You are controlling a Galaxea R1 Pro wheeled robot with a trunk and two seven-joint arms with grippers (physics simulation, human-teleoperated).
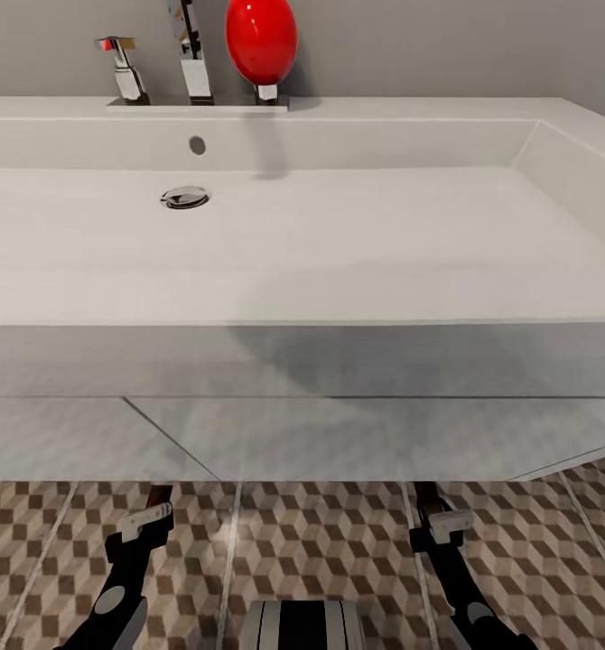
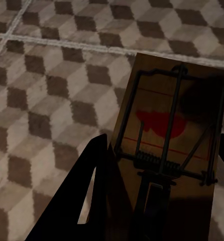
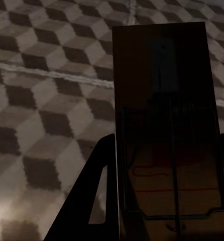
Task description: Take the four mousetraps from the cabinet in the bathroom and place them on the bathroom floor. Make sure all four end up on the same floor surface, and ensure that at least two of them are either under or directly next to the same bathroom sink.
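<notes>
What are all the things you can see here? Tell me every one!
sink: one, white, wide, filling the upper head view
drain: one, silver, in the basin
faucet: one, chrome, at the sink's back edge
red ball-shaped thing: one, beside the faucet
bathroom floor: cube-patterned brown and beige tiles, below the sink
mousetraps: two, tan; one in the left claw, one in the right claw

Two black arms with pale grey clips and round grey joint caps flank a black-and-white striped trunk top (image 1: 302,625) at the lower centre, the gripper fingers (image 2: 92,191) flat black
</notes>
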